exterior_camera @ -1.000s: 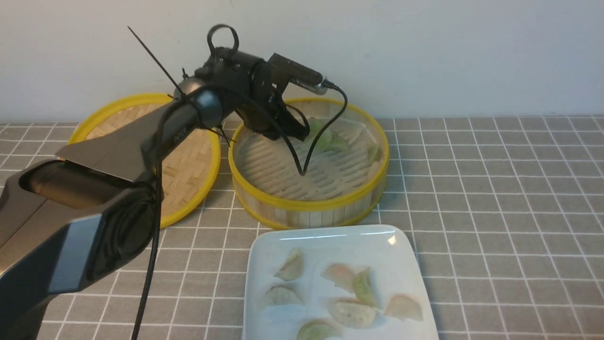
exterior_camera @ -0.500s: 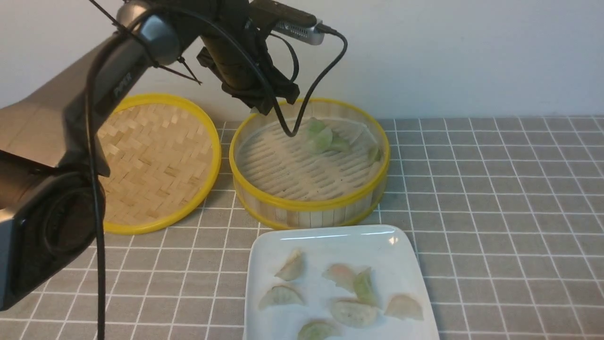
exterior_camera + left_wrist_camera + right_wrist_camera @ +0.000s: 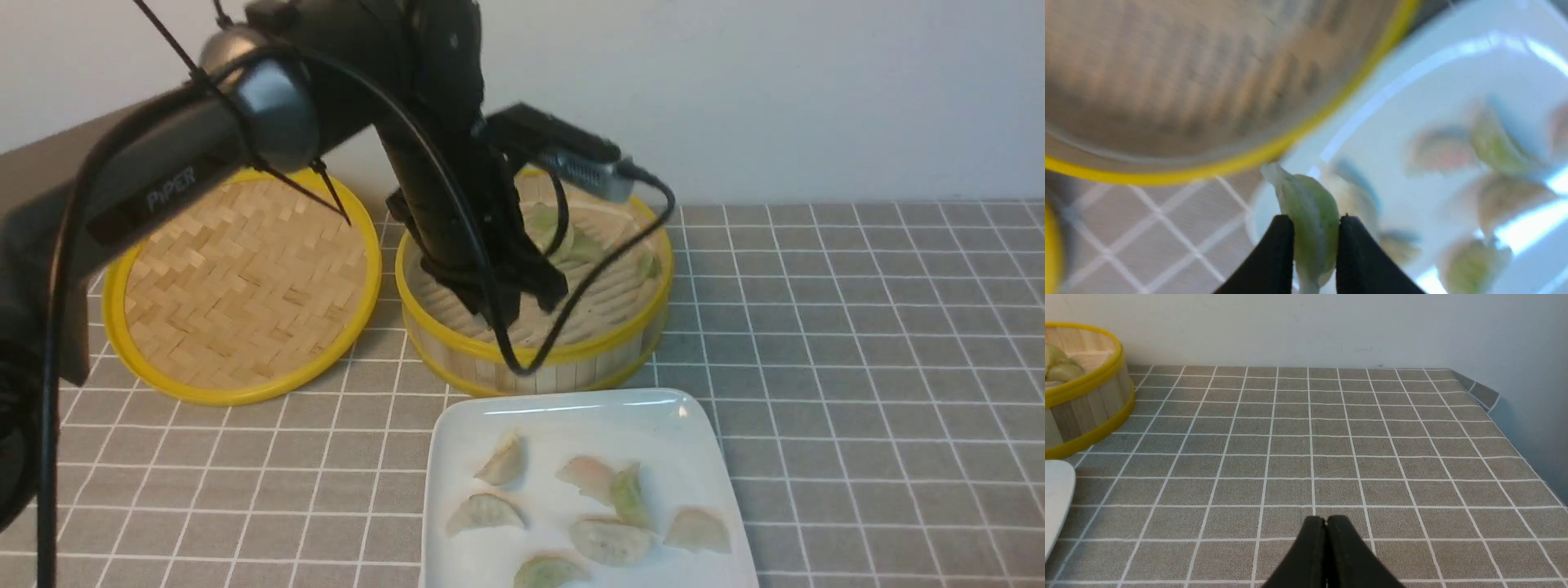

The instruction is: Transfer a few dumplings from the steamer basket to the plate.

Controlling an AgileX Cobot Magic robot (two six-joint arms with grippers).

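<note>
left gripper point(image 3: 1312, 230) pinches a green dumpling point(image 3: 1306, 200) above the steamer basket point(image 3: 535, 355), at its near rim. plate point(image 3: 571, 406) lies just beyond, toward the table's point(image 3: 857, 327) near edge.

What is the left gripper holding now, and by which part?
A green dumpling, pinched by the left gripper across its middle; one pointed end sticks out.

Front camera faces twelve o'clock over the counter point(image 3: 857, 327). Left wrist camera looks down, close; right wrist camera sits low. All share steamer basket point(image 3: 571, 353) and plate point(image 3: 571, 412).
</note>
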